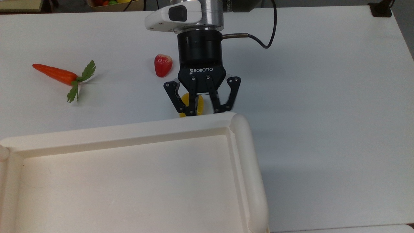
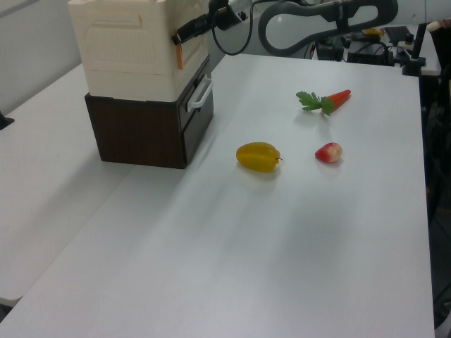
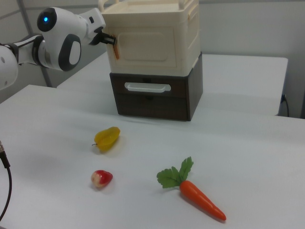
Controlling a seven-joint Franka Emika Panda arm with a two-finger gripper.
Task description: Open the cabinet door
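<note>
While the gripper (image 1: 201, 112) hangs over the table (image 1: 323, 97) in the top view, its fingers stand narrowly parted at the front rim of the cabinet (image 1: 129, 181), with a yellow toy fruit (image 1: 198, 105) behind them, a toy strawberry (image 1: 162, 65) beside the wrist and a toy carrot (image 1: 56, 74) far toward the top view's left. From the left view, the gripper (image 2: 184, 33) meets an orange fitting (image 2: 179, 53) on the cabinet's (image 2: 127, 49) corner, above a dark drawer base (image 2: 141, 130). Seen in the right view, the gripper (image 3: 110, 40) touches the edge of the cabinet door (image 3: 145, 45), which lies flat against the cabinet front.
</note>
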